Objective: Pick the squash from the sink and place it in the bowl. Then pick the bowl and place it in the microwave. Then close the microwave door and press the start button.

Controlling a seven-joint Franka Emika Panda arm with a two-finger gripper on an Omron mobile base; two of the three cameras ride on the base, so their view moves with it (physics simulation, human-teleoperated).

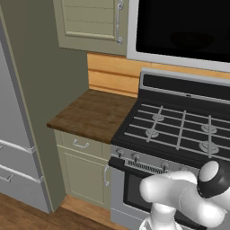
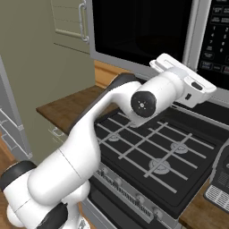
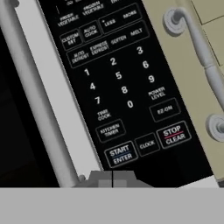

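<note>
Closed, empty fingertips (image 3: 112, 180) of the gripper (image 3: 112, 178) are sitting just below the START/ENTER button (image 3: 119, 155) on the microwave (image 2: 214, 40) keypad; beyond, the microwave door (image 2: 138, 31) is standing shut, its bar handle (image 3: 35, 96) running alongside.

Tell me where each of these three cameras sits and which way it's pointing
Left base view: behind the arm's left, looking forward and down at the stove and wooden counter; white arm at lower right.
Right base view: behind its right, same stove, arm reaching to the microwave.
Hand view: on the hand, facing the microwave keypad; shut claw below START.
Both base views share the stove and the microwave door.
</note>
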